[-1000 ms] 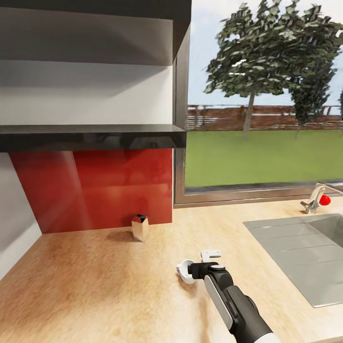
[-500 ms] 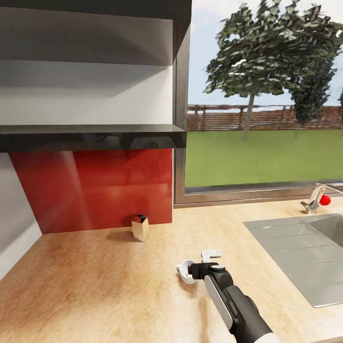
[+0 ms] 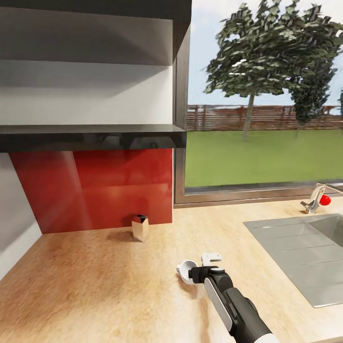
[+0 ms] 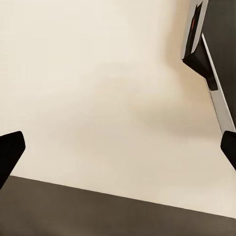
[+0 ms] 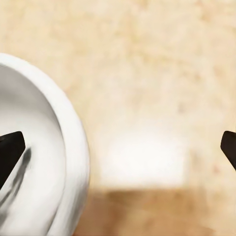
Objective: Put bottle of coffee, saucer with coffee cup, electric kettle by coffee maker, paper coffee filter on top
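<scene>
In the head view, the small squat white coffee cup (image 3: 186, 271) is seen on the light wood-grain bench (image 3: 95, 286), touching the right tool (image 3: 200, 267), just to its left. In the right wrist view, the tool's jaws are seen spread wide, one fingertip over the cup's bowl. In the left wrist view, the left tool (image 4: 118, 147) is seen open, holding nothing.

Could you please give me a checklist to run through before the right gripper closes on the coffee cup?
1. Right gripper open: ok.
2. Coffee cup wall between the fingertips, one fingertip over its bowl: ok.
3. Cup resting on the kitchen countertop: ok.
4. Small metal container well apart from the cup: ok.
5. Where the saucer waits: cannot tell.
</scene>
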